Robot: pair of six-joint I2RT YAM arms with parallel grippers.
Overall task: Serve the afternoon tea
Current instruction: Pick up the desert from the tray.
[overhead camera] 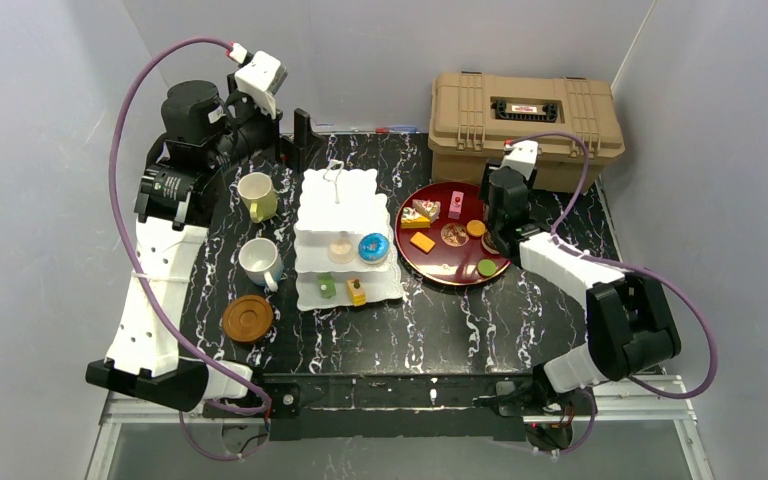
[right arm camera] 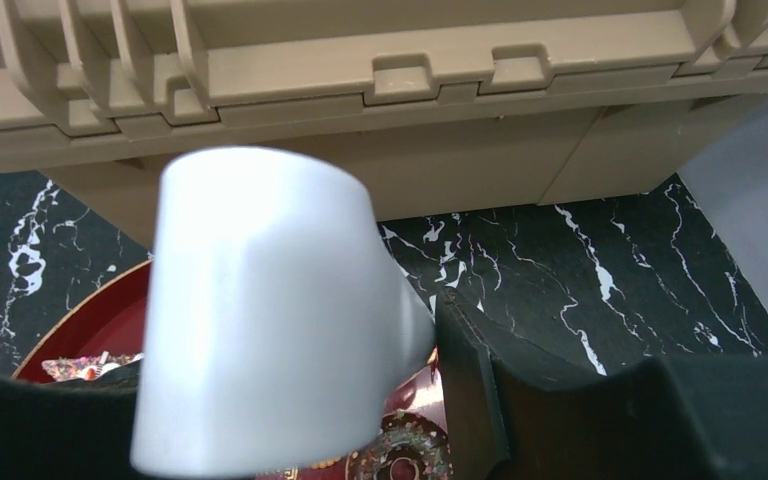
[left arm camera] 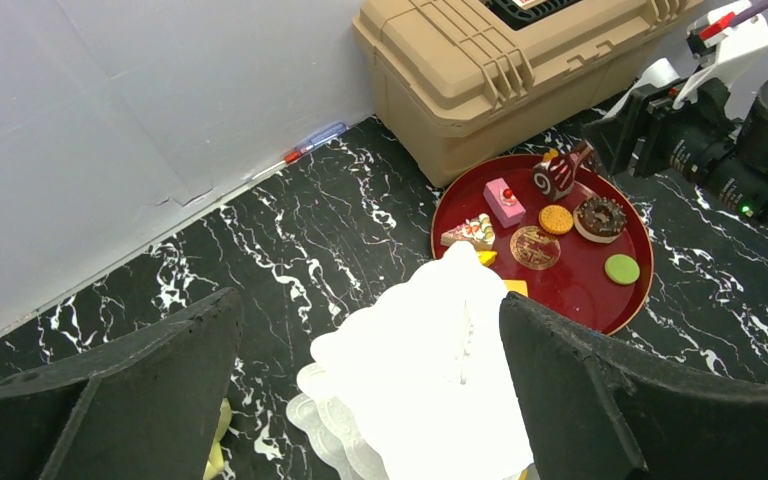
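Afternoon tea (overhead camera: 340, 250) laid out on desk (overhead camera: 460, 330): brown coaster (overhead camera: 247, 318), white mug (overhead camera: 259, 262), yellow-green mug (overhead camera: 257, 196) at left; left tool (overhead camera: 298, 142) raised at back, spread wide, empty; cake stand (overhead camera: 345, 195) mid-desk with blue doughnut (overhead camera: 373, 247); red tray (overhead camera: 440, 265) of pastries (overhead camera: 422, 214) just right; right tool (overhead camera: 503, 240) low over tray, grip impossible to tell.

Black, white-veined marble table (overhead camera: 460, 330), boxed in on three sides by plain pale-grey walls (overhead camera: 30, 200), under soft, even light.
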